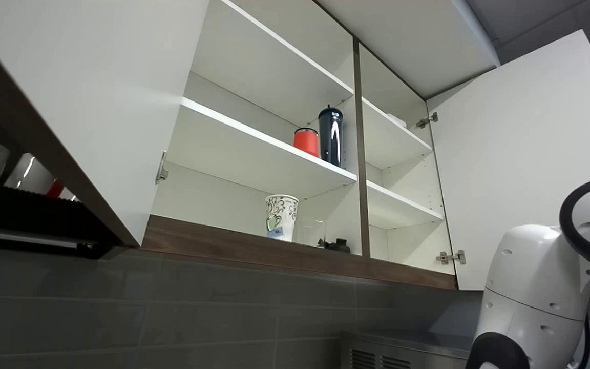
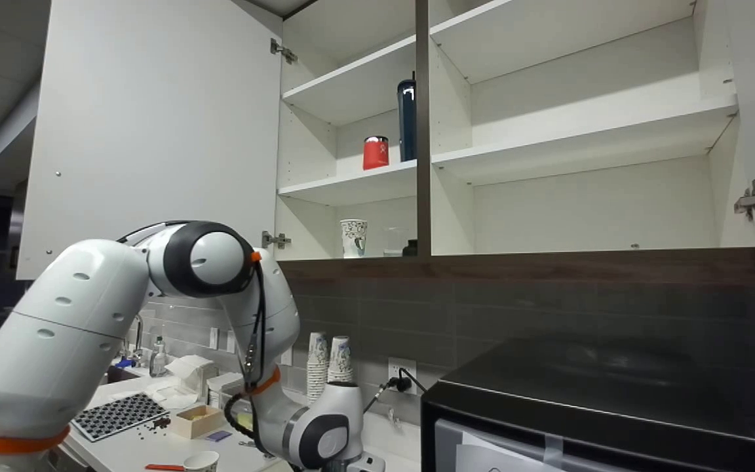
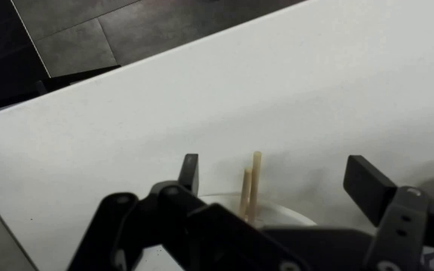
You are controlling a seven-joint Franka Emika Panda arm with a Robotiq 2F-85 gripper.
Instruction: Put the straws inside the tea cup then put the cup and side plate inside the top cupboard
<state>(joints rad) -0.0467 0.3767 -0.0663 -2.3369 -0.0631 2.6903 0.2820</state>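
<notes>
white arm [image 2: 96,292] | black joint rings [image 2: 177,265] | orange bands [image 2: 10,444] | black cables [image 2: 261,305] | black gripper [image 3: 272,178]

In an exterior view the white arm [image 2: 76,334] runs up from eight o'clock to its bent elbow [image 2: 210,262] near nine, then slopes down to the wrist [image 2: 322,432] by six, cut by the lower edge. In the wrist view the end effector [image 3: 277,178] is spread wide, its fingers [image 3: 367,186] at seven and four o'clock.
</notes>
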